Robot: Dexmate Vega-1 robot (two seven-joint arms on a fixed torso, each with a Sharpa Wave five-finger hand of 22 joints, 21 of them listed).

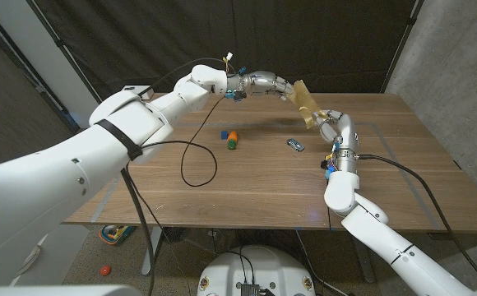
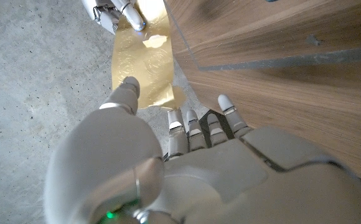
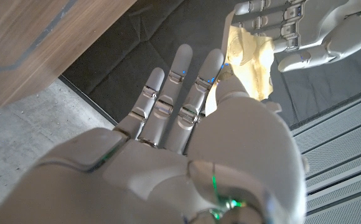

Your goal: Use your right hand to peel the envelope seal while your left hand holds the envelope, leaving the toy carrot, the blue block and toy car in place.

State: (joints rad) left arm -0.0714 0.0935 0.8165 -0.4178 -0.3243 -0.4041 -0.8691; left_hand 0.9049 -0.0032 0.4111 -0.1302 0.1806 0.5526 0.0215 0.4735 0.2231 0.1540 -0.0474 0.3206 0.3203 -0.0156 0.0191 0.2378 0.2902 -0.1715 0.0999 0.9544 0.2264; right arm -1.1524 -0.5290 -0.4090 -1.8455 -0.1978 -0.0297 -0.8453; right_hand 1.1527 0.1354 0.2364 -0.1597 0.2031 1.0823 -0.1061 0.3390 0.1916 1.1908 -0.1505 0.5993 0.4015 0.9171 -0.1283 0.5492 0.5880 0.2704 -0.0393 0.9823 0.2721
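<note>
Left robot hand (image 1: 273, 85) grips gold envelope (image 1: 305, 104) midair; right robot hand (image 1: 331, 125) pinches its lower end.

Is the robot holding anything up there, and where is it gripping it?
Yes: the golden envelope, lifted above the table. The left hand grips one end; the right hand touches the other end.

On the worktop (image 1: 263, 177), the toy carrot (image 1: 233, 140) sits just beside the block (image 1: 224, 133), the toy car (image 1: 294, 145) to their right. The envelope (image 1: 305, 103) hangs above, between both robot hands.
</note>
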